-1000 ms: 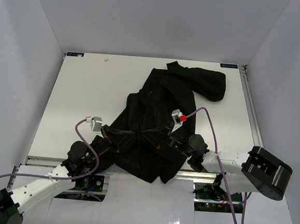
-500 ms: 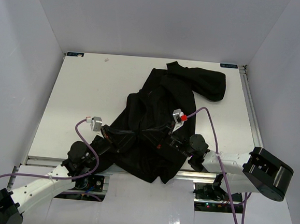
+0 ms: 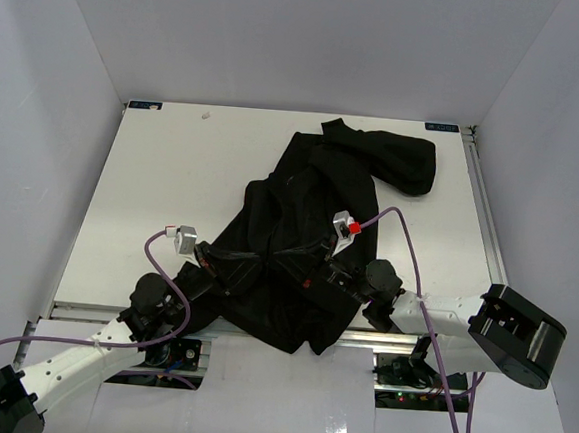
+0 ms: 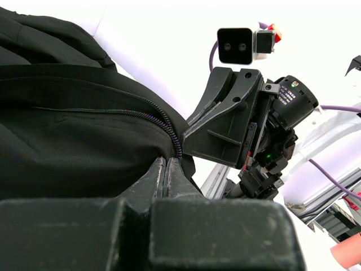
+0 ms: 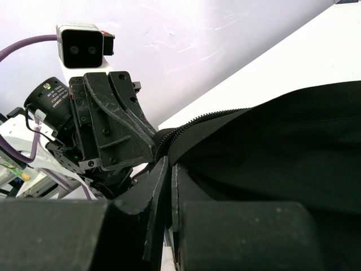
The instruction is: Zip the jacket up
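One jacket [image 3: 309,228], black, crumpled across the middle and far right of the white counter [image 3: 151,186], near hem hanging over the front edge. One zipper [image 4: 113,101], running along the fabric to that hem. Two arms, both reaching in low from the near edge and meeting there. Of these, left gripper [image 4: 167,164] pinched tight on the jacket's edge beside the zipper's end; right gripper [image 5: 169,166] likewise clamped on fabric, facing it, just beside. Plain white walls on three sides.
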Robot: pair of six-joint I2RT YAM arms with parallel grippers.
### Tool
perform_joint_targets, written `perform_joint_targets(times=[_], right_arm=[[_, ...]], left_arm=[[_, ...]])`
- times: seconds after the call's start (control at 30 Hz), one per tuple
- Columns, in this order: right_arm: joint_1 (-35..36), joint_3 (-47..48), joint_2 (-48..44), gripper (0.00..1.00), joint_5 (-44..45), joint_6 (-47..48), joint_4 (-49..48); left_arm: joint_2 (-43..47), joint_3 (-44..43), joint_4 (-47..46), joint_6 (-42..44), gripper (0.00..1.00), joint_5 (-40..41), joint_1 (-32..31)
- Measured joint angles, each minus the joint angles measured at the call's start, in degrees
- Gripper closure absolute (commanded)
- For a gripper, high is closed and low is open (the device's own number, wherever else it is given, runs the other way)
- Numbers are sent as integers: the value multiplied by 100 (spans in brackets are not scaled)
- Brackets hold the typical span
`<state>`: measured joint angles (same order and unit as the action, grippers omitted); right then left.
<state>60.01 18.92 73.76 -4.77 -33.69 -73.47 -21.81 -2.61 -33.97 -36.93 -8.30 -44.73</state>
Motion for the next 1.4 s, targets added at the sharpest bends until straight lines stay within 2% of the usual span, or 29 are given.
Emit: perform_joint_targets(times=[1.4], right_arm=[[0, -7, 0, 92, -142, 85, 0]], left_arm=[[-43, 0, -5, -185, 100, 62, 0]])
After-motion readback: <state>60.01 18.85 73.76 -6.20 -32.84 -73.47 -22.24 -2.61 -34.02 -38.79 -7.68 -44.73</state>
